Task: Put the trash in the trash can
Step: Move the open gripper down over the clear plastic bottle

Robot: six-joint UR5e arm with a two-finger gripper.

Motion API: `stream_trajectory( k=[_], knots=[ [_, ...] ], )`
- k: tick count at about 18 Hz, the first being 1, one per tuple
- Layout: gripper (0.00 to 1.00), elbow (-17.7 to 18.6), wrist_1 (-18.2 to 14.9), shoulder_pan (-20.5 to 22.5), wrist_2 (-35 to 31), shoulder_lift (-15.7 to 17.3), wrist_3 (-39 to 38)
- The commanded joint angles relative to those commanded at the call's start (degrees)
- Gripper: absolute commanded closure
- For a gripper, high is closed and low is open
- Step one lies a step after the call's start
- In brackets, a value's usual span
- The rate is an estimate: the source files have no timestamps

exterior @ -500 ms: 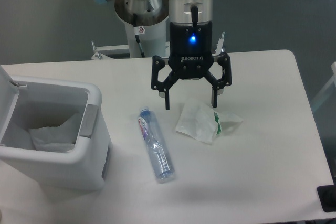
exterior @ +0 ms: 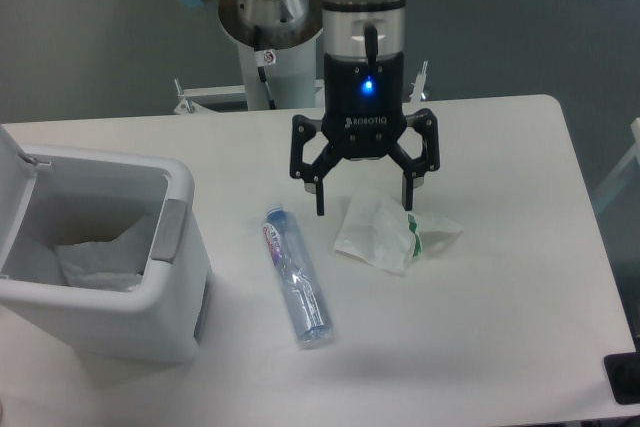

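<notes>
A white table (exterior: 500,297) fills most of the view, its far edge running toward 12 o'clock where the robot's base stands behind it. At about 9 o'clock on the tabletop sits the trash can (exterior: 150,322), a boxy white bin with rounded corners, its lid (exterior: 12,172) hinged up on the far-left side, a grey tab (exterior: 167,230) on the wall facing the middle of the table, and a white liner (exterior: 95,257) crumpled inside. The arm (exterior: 365,7) comes down from 12 o'clock with a blue light lit on the wrist; its gripper (exterior: 366,197) hangs with both black fingers spread wide, grasping nothing, the tips appearing to straddle the upper edge of the wrapper. Whether the tips touch the table cannot be told. Near the table's centre lies the crushed clear bottle (exterior: 298,282), flat on its side, blue cap pointing to about 11 o'clock and red-blue label near that end, its base toward 5 o'clock. Just beside it, at 3 o'clock from the cap, the crumpled white wrapper (exterior: 385,232) with green marks rests on the table, apart from the bottle and well apart from the bin
</notes>
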State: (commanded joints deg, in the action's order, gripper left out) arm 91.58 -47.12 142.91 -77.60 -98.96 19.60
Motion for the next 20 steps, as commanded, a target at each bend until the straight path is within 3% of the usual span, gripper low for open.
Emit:
stream_trajectory(
  k=[2, 4, 6, 13, 20],
  knots=[
    [0.00, 0.36, 1.24, -0.09, -1.06, -1.58, -0.61],
    [0.00, 2.98, 1.33, -0.26, -5.00, -3.08, -0.71],
    [0.00, 2.65, 1.33, -0.61, -7.73, -5.79, -1.05],
    [0.00, 2.20, 0.54, -2.72, -9.06, -13.89, -1.14],
    [0.00, 1.85, 0.45, -5.70, -8.62, -17.67, -2.02]
  ],
)
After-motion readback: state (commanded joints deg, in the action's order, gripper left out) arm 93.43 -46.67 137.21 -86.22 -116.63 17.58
